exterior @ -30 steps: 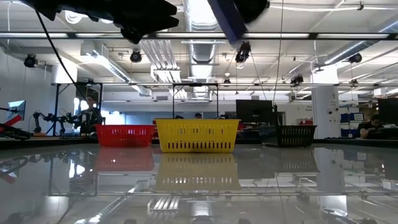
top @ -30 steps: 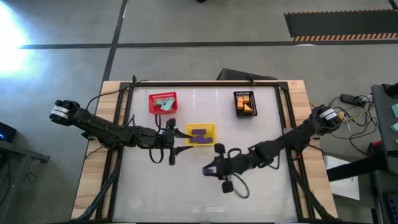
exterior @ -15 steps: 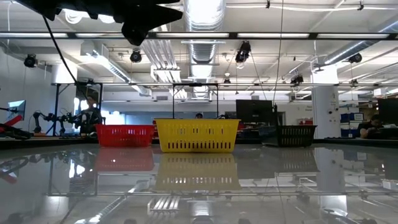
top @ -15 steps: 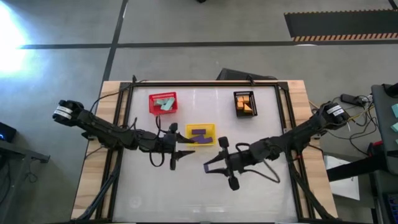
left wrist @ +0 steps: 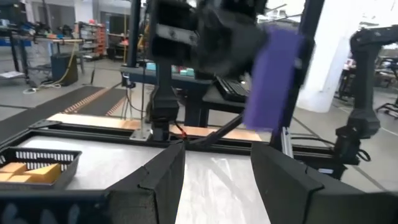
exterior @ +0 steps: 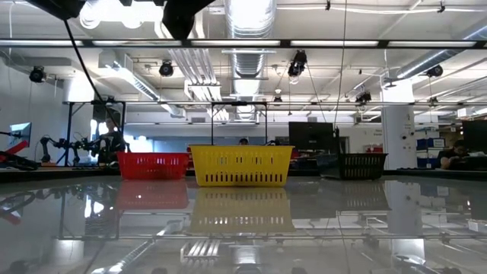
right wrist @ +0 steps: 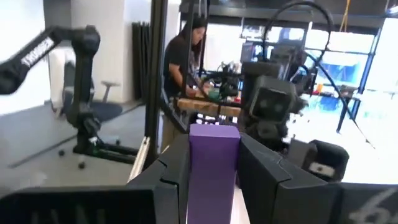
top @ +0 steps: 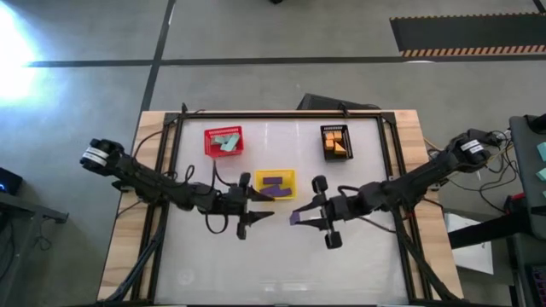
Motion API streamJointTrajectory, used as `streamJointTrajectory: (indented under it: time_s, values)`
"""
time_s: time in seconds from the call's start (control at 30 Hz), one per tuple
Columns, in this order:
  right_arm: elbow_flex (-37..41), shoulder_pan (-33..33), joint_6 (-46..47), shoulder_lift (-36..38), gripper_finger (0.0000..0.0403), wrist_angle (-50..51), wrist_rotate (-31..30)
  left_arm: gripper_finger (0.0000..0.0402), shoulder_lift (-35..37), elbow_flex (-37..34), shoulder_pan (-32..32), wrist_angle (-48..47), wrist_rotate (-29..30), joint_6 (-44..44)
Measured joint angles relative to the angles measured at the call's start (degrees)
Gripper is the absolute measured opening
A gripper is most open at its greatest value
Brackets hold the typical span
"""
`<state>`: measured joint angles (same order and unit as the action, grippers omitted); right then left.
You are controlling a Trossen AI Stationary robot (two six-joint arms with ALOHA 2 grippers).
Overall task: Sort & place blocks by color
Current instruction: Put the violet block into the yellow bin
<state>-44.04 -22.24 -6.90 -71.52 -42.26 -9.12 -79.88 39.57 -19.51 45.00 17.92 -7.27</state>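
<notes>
Right gripper (top: 300,217) carrying a purple rectangular block (right wrist: 213,165), fingers clamped on it, beside the yellow mesh basket (top: 275,174).
Next, I judge, it is needing to hand the block to the left gripper; left gripper (top: 263,211) is waiting nearby, fingers parted.

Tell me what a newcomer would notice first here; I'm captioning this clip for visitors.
The two dark arms meet nose to nose over the table's middle: the right gripper clamps a purple block, facing the open left gripper. Behind them sit three small baskets, red with teal blocks, yellow with purple ones, black with orange ones.
</notes>
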Motion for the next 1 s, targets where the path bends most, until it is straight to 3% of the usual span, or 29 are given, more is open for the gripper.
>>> streamJointTrajectory:
  time_s: [0.2, 0.7, 1.0]
  values:
    - [0.2, 0.0, 0.9, 2.5, 0.009, 1.9, -3.0, 0.0169, -0.1, 0.0, -0.9, -0.2, 0.0, -0.1]
    - [0.3, 0.3, 0.9, 2.0, 0.0092, 3.1, -3.2, 0.0171, -4.3, 0.2, -0.9, 4.9, 0.0, -1.4]
    - [0.3, 0.3, 0.8, 2.0, 0.0093, 3.1, -4.6, 0.0246, -4.2, 0.2, -0.8, 7.3, 0.0, -0.9]
